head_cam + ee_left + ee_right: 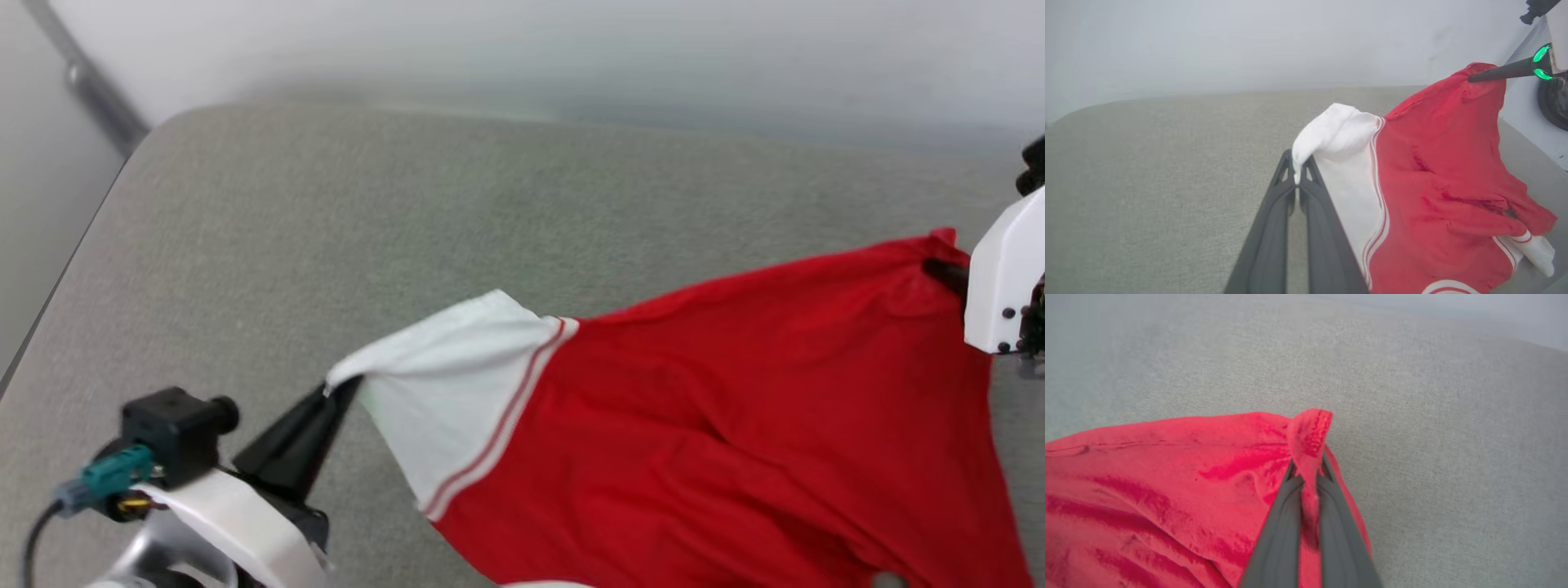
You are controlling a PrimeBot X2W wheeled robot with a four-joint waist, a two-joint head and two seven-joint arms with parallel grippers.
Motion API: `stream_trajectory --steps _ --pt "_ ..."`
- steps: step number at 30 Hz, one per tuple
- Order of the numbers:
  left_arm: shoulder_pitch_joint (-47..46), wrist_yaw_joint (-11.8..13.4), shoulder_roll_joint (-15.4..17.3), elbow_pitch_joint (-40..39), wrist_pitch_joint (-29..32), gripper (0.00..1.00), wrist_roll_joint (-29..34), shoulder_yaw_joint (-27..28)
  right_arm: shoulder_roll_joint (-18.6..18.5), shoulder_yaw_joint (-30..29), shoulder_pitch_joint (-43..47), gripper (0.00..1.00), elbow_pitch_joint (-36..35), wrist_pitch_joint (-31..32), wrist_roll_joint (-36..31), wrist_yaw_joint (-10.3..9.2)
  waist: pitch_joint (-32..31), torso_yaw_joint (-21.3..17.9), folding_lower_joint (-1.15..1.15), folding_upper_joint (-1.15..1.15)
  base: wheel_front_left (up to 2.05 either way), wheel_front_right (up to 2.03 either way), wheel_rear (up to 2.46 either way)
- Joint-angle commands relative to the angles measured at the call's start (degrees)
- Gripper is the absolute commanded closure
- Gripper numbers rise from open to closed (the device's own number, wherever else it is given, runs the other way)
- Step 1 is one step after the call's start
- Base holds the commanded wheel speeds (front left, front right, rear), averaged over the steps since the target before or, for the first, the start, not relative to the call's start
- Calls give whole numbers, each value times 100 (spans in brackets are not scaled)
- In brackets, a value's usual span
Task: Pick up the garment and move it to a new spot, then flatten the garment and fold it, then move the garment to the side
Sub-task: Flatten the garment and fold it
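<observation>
The garment [735, 392], a bright red shirt, hung stretched between the two grippers over the right half of the grey upholstered surface [326, 229], well away from its rounded far-left corner. The left gripper [339, 392] had its two dark fingers pressed together on the tip of a white sleeve [441, 384], which peaked at the pinch and fell away toward the red-and-white stripe trim [506, 416]. In the left wrist view, a fold of the white sleeve [1343, 134] was clamped between the tips of the left gripper [1298, 171].

Near the surface's right edge, the right gripper [943, 273] was closed tight on a corner of the red cloth. In the right wrist view, that gripper [1308, 475] gripped a small tuft of the garment [1167, 477] that stood up above its tips. Seen from the left wrist, the right gripper [1486, 75] held the highest point of the garment [1433, 163], beside a green ring light [1541, 61] on its arm. The cloth sagged in folds between the two holds, and a second white sleeve [1535, 249] drooped at the bottom. Whether the lower hem touched the surface could not be told.
</observation>
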Motion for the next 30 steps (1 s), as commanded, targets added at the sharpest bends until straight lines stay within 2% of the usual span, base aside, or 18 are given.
stream_trajectory --steps 1,8,15,22,30 --pt "-131 69 85 -83 -56 100 43 147 19 5 -77 100 -175 -46 128 -2 -360 -332 0 0 0 0 0" --pt "-409 219 271 -368 -192 100 -15 717 104 49 -130 100 -874 -142 491 -2 -695 -714 0 0 0 0 0" --pt "-700 494 429 -709 -307 100 -218 1525 353 -41 -265 100 -1601 -121 690 -2 -866 -1169 0 0 0 0 0" --pt "-1113 618 649 -1031 -293 100 -315 2116 557 -91 -463 100 -2220 -436 726 -2 -847 -1518 0 0 0 0 0" --pt "-2220 680 835 -1099 -291 100 -410 2466 748 -151 -839 100 -2568 -829 758 -2 -576 -1736 0 0 0 0 0"
